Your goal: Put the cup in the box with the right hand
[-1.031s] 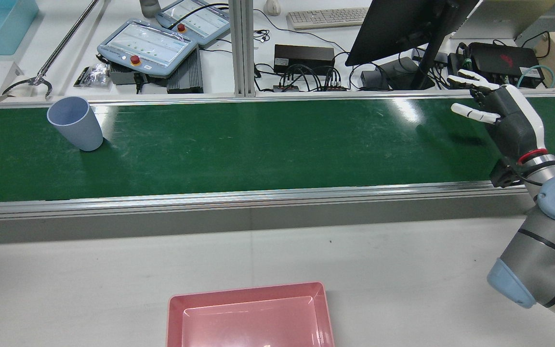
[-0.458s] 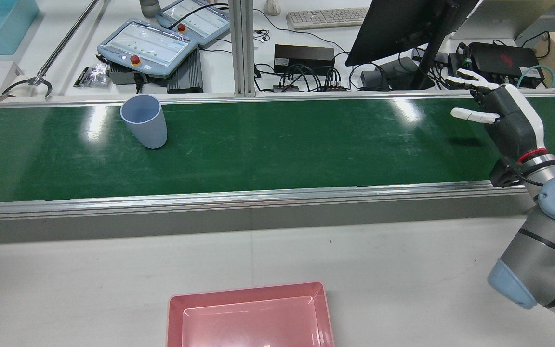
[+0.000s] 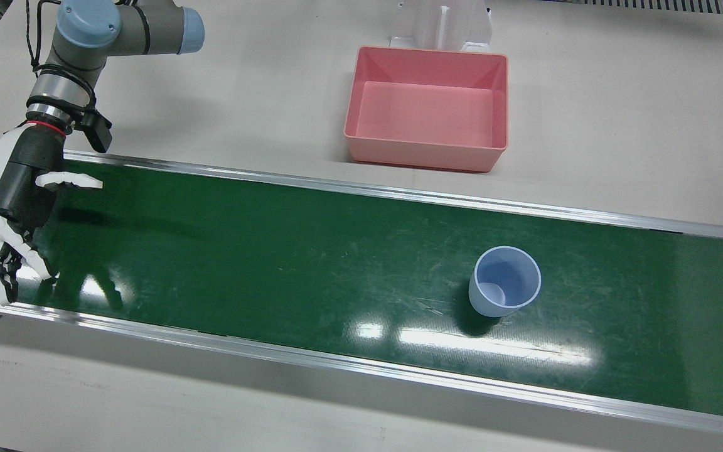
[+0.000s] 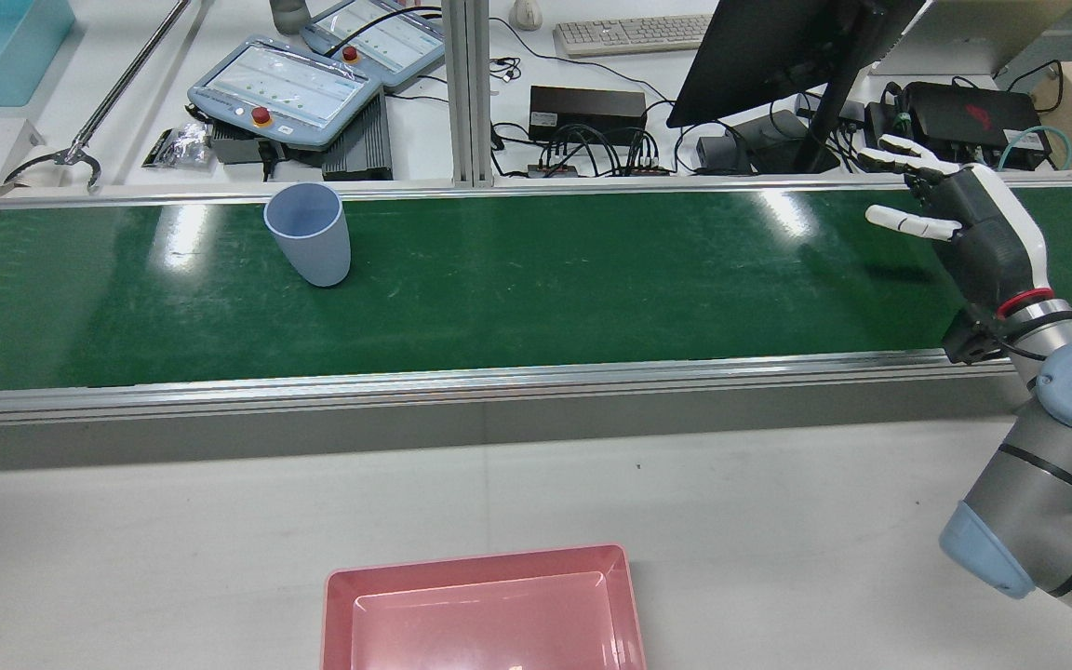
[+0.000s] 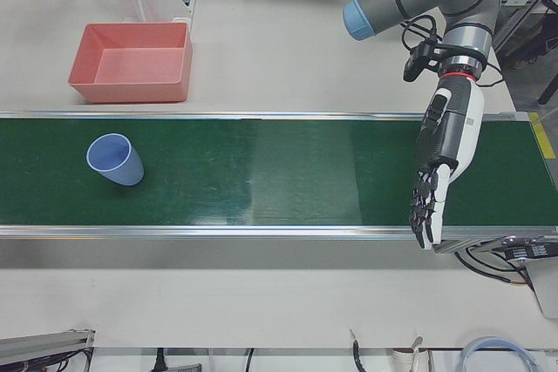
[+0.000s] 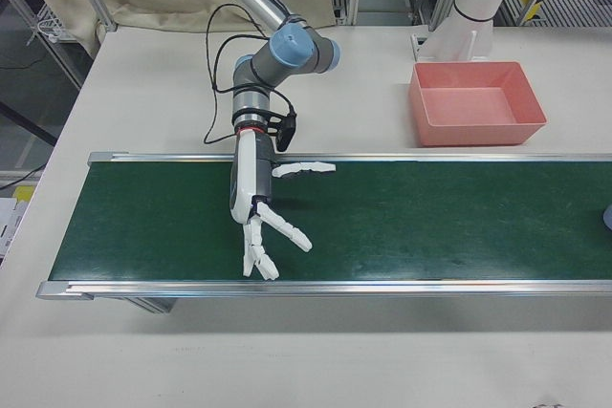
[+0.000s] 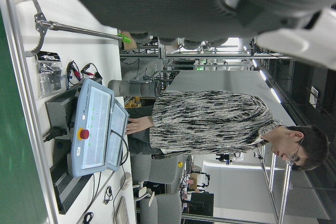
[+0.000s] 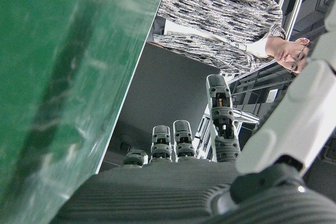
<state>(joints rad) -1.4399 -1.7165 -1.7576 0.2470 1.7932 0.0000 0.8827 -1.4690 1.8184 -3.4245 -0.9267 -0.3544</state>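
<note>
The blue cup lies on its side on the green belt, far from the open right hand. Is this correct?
Not quite: the blue cup stands upright on the green belt, mouth up, as the front view shows. It is indeed far from the open right hand.

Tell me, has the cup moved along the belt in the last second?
Yes. In the rear view the cup has travelled rightward along the green belt, from the left end toward the metal post behind it.

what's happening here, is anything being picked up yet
Nothing is held yet. A blue cup stands upright on the green belt, well apart from the right hand, which hangs open over the belt. The pink box on the table beside the belt is empty. The left hand is open over the belt too.
</note>
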